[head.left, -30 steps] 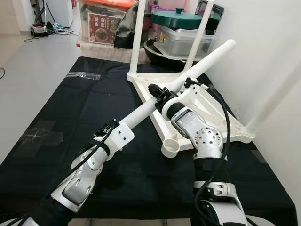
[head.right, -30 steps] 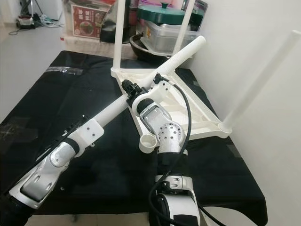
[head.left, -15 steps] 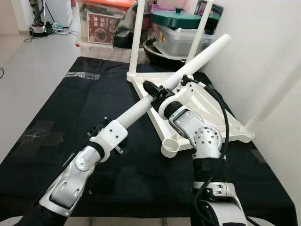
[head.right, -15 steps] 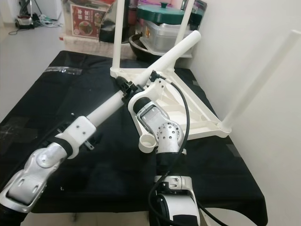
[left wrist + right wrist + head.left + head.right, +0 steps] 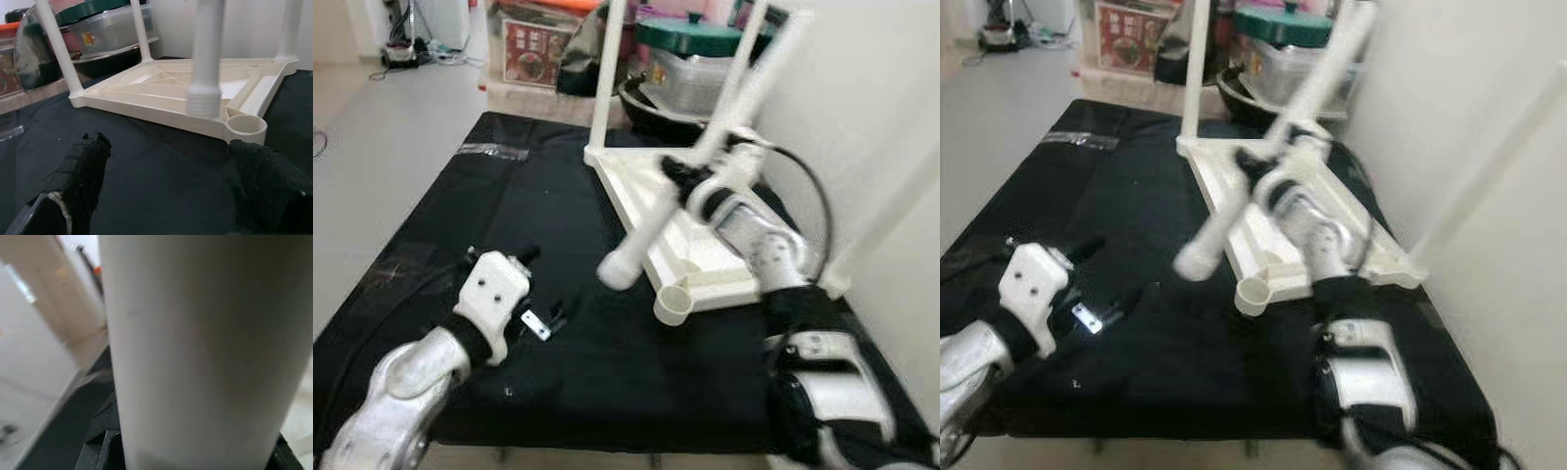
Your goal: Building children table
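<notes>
**Right claw has the last leg, and its lower end hangs just short of the empty socket**

Right gripper (image 5: 690,186) is clamped round the middle of the loose white leg (image 5: 705,157), its black fingers closed tight on the tube. From where I stand the leg runs on a slant: its top end is up near the wall, its threaded bottom end (image 5: 617,271) swings low over the black cloth (image 5: 431,245), pointing back toward the robot's left.

The upturned tabletop (image 5: 705,259) lies on the cloth against the wall, with other legs already standing up from its corners. The one open socket (image 5: 672,305) is at the corner nearest the robot. The leg's bottom end sits just beside that socket, to the robot's left of it and above it, not yet over the hole and not touching it. The left wrist view shows it best: the threaded tip (image 5: 203,100) hanging near the ring of the socket (image 5: 247,128).

So my reading is that the move ahead turns on two things: swinging the low end a little toward the robot's right, and tipping the leg's long axis upright so it meets the socket square.

Left gripper (image 5: 171,181) hovers low over the cloth with its fingers (image 5: 80,171) spread wide and holding nothing. It is farther from the socket corner than the leg's low end is.
</notes>
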Tool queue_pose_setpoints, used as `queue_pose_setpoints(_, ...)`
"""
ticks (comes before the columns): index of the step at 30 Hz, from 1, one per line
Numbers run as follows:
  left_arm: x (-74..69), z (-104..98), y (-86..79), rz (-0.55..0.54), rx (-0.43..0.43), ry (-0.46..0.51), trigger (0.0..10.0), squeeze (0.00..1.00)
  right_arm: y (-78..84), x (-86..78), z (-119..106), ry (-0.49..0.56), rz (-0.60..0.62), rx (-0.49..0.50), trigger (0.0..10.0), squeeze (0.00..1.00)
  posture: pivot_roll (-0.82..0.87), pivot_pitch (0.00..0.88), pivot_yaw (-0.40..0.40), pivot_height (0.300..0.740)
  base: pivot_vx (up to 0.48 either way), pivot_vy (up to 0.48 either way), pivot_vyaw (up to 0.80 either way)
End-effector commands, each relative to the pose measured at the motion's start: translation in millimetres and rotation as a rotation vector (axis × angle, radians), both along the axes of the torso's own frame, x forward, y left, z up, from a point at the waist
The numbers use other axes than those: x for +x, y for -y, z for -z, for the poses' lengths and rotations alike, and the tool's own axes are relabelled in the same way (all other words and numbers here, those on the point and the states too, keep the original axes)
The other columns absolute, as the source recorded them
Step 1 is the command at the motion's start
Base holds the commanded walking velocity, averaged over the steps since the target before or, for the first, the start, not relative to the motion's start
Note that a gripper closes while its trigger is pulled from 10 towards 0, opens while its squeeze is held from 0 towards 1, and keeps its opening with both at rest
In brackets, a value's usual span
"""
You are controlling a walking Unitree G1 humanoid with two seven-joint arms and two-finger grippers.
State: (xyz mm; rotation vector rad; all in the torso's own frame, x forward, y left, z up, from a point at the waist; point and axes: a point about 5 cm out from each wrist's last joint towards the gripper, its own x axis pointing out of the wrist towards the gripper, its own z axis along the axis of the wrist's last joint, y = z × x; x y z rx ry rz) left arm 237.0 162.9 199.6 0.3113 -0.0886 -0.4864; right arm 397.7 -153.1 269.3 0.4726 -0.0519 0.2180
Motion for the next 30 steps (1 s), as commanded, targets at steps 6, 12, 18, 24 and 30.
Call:
queue_pose_setpoints(6, -1.0, 6, -10.4, -0.06, -0.032, -0.024, 10.0, 0.0, 17.5, -2.2, -18, 0.133, 0.024, -0.134, 0.0, 0.0, 0.14, 0.0, -0.196, 0.74, 0.0, 0.0, 0.0)
queue_pose_setpoints(12, -3.8, 11, -18.9, -0.099, -0.053, -0.05, 10.0, 0.0, 22.7, -5.9, -9, 0.153, 0.011, -0.209, 0.0, 0.0, 0.14, 0.0, -0.196, 0.74, 0.0, 0.0, 0.0)
queue_pose_setpoints(18, -8.0, 17, -21.2, -0.119, -0.092, -0.076, 10.0, 0.0, 18.3, -12.9, 13, 0.147, -0.048, -0.303, 0.0, 0.0, 0.13, 0.0, -0.194, 0.74, 0.0, 0.0, 0.0)
queue_pose_setpoints(24, -8.2, 17, -24.5, -0.126, -0.107, -0.08, 10.0, 0.0, 14.6, -15.1, 21, 0.138, -0.081, -0.324, 0.0, 0.0, 0.13, 0.0, -0.194, 0.74, 0.0, 0.0, 0.0)
queue_pose_setpoints(30, -8.9, 18, -26.4, -0.129, -0.113, -0.084, 10.0, 0.0, 10.2, -18.3, 27, 0.134, -0.112, -0.328, 0.0, 0.0, 0.14, 0.0, -0.195, 0.74, 0.0, 0.0, 0.0)
